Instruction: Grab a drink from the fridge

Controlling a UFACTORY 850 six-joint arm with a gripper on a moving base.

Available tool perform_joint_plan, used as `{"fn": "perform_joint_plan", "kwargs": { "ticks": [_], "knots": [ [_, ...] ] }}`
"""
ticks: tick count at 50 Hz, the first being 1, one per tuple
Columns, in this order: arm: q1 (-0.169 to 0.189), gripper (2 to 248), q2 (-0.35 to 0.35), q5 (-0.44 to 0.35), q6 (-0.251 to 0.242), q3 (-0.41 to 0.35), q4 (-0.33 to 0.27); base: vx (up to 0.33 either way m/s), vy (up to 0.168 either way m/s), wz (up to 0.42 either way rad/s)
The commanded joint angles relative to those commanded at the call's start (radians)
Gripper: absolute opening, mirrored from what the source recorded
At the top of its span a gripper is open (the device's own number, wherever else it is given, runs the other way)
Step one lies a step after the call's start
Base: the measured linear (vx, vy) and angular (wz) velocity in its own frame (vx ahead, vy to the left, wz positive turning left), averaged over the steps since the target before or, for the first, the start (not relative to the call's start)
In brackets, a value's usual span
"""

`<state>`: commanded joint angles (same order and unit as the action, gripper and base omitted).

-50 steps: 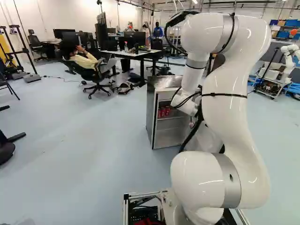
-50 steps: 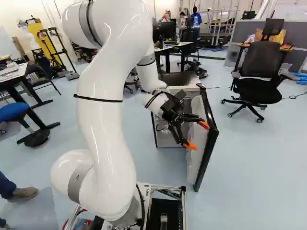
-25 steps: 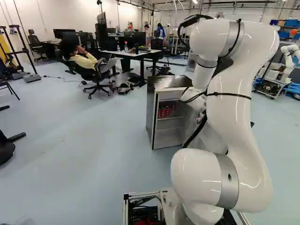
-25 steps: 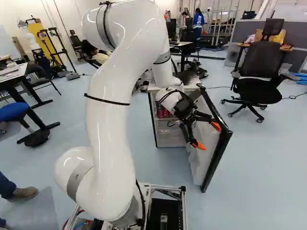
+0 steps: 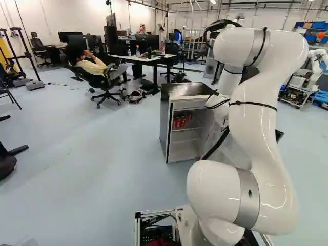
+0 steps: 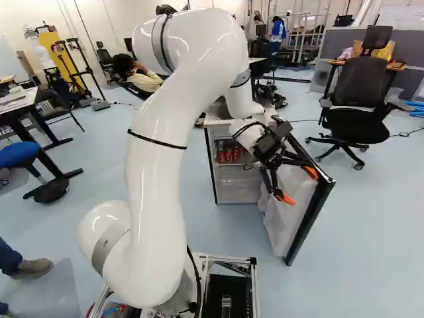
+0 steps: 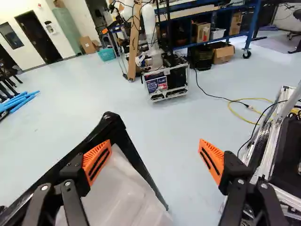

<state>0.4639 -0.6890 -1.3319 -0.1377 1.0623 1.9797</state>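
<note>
In the right base view my gripper (image 6: 298, 185) stands wide open at the inner face of the fridge door (image 6: 289, 192). The wrist view shows the open gripper (image 7: 154, 157) with one finger over the door's pale liner (image 7: 120, 188) and black edge, the other over floor. Whether that finger touches the door, I cannot tell. The small fridge (image 5: 176, 93) stands with its door swung out. Red cans (image 6: 228, 154) sit together on an upper shelf, also visible as red cans (image 5: 180, 122) in the left base view. Nothing is held.
A black office chair (image 6: 358, 106) stands beyond the door. Behind the fridge is a desk (image 5: 148, 59) with a seated person near it. Another robot (image 5: 316, 57) stands far right in the left base view. My base's frame (image 7: 269, 141) shows beside the gripper in the wrist view.
The fridge door has swung wider, and my arm and open gripper have moved right along with it. More of the fridge's inside and the cans shows in the right base view. The base has not moved.
</note>
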Motion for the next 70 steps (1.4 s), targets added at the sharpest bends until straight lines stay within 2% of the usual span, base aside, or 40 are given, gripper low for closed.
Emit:
{"fn": "perform_joint_plan", "kwargs": {
  "ticks": [16,27,34,43,70],
  "knots": [
    [0.012,247,-0.003,0.0,0.0,0.006,0.0,0.0,0.0,0.0],
    [0.02,247,0.018,0.0,0.0,-0.041,-0.001,0.0,0.0,0.0],
    [0.017,247,0.035,0.0,0.0,-0.082,-0.024,0.0,0.0,0.0],
    [0.006,247,0.06,0.0,0.0,-0.142,-0.099,0.0,0.0,0.0],
    [-0.038,247,0.15,0.0,0.0,-0.331,-0.379,0.0,0.0,0.0]
  ]
}}
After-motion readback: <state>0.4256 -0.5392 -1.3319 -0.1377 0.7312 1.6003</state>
